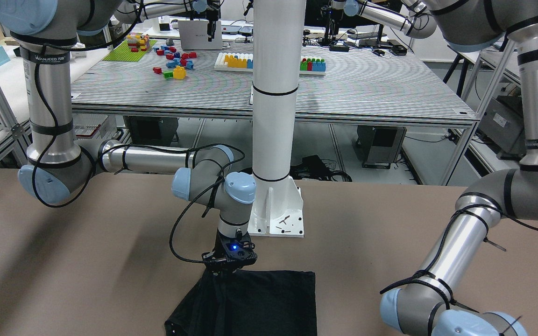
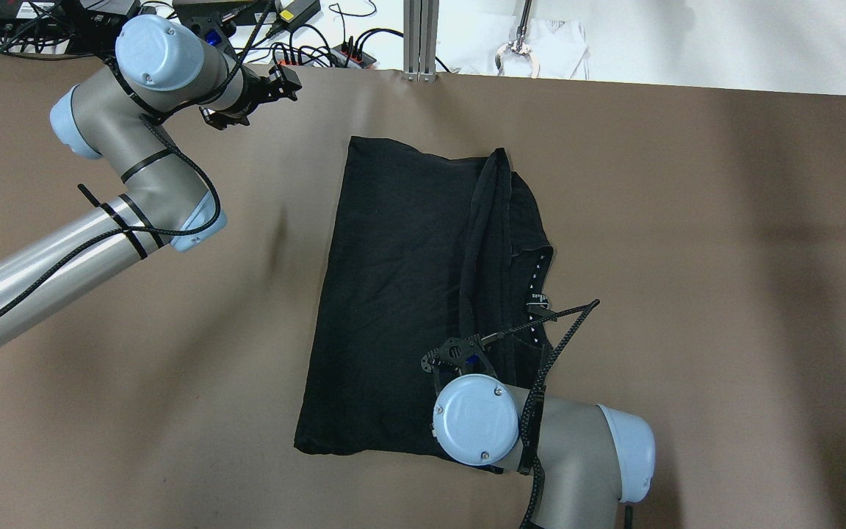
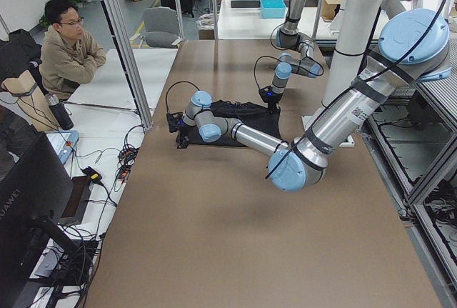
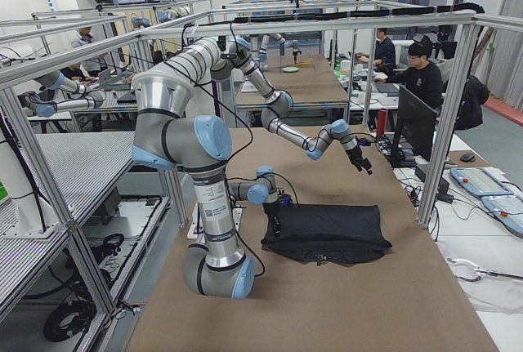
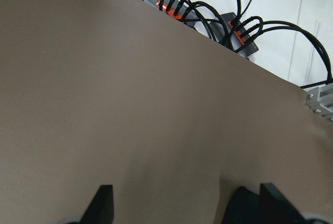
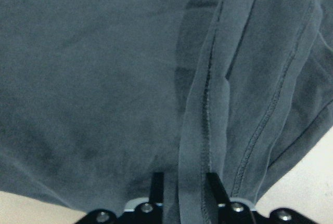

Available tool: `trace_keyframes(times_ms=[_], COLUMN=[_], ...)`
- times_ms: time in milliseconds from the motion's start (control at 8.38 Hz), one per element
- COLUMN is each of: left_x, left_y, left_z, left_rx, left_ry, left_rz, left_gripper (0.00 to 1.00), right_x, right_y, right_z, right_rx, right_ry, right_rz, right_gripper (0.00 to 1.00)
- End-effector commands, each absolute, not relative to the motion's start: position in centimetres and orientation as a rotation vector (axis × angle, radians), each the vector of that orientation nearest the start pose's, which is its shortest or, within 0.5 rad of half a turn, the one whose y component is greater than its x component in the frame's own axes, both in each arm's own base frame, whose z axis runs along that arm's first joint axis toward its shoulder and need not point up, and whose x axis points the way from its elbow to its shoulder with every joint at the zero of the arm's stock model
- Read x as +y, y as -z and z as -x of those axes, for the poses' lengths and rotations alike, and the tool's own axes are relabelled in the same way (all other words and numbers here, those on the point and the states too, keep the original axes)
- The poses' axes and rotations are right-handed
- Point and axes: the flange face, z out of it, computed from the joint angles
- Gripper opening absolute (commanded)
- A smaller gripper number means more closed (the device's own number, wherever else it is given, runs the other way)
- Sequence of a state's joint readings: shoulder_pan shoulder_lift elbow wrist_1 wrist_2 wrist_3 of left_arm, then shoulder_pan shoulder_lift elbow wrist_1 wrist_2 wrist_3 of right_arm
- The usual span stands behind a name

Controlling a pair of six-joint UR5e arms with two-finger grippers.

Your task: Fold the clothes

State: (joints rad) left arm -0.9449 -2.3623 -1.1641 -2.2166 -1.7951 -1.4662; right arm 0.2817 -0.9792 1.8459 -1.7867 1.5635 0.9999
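The clothes (image 2: pixel 393 294) are one black knit garment lying partly folded in the middle of the brown table (image 2: pixel 687 294), with a hemmed fold raised along its right side. My right gripper (image 2: pixel 460 353) is at the garment's near right part. In the right wrist view the right gripper (image 6: pixel 186 182) is part open at that hemmed strip of the clothes (image 6: pixel 104 78), which runs up between the fingers (image 6: pixel 157 185). My left gripper (image 2: pixel 283 81) hovers near the table's far left edge, away from the cloth. In the left wrist view the left gripper (image 5: pixel 187 203) is open over bare table.
Power strips and cables (image 5: pixel 208 11) lie just past the table's far edge beside the left gripper. A white mounting post (image 1: pixel 273 116) stands at the robot's base. A person (image 3: pixel 68 51) sits beyond the far side. Another table with toy bricks (image 1: pixel 175 65) stands behind the robot.
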Motion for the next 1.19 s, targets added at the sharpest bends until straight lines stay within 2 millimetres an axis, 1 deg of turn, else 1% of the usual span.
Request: trace_keyframes(times_ms=[0, 239, 358, 477, 596, 716, 835, 954, 1074], left_x=[-71.2, -71.2, -71.2, -71.2, -71.1, -70.9, -70.5, -70.4, -70.4], left_y=[-27.8, -27.8, -28.1, -28.2, -28.9, -28.9, -29.1, -28.9, -29.1], left_z=[-37.9, -37.9, -37.7, -37.7, -37.7, -37.6, -37.5, -37.4, -37.5], left_rx=[1.013, 1.011, 1.007, 1.006, 0.999, 1.000, 1.002, 1.006, 1.004], left_ry=[0.645, 0.647, 0.649, 0.650, 0.652, 0.652, 0.653, 0.652, 0.651], left_rz=[-0.344, -0.345, -0.345, -0.344, -0.342, -0.345, -0.346, -0.350, -0.348], left_gripper=[1.00, 1.00, 1.00, 1.00, 1.00, 1.00, 1.00, 1.00, 1.00], right_x=[-29.4, -29.3, -29.4, -29.3, -29.7, -29.9, -29.9, -29.5, -29.8], right_y=[-24.5, -24.7, -24.5, -24.5, -24.2, -24.5, -24.3, -24.3, -25.2], right_z=[57.6, 57.6, 57.5, 57.4, 56.9, 56.7, 56.1, 54.6, 52.5], right_rx=[-0.572, -0.567, -0.568, -0.571, -0.575, -0.569, -0.573, -0.570, -0.551], right_ry=[0.295, 0.294, 0.293, 0.298, 0.311, 0.321, 0.323, 0.333, 0.346], right_rz=[-0.274, -0.274, -0.277, -0.273, -0.281, -0.283, -0.287, -0.288, -0.291], right_gripper=[0.39, 0.36, 0.09, 0.00, 0.00, 0.00, 0.00, 0.00, 0.00])
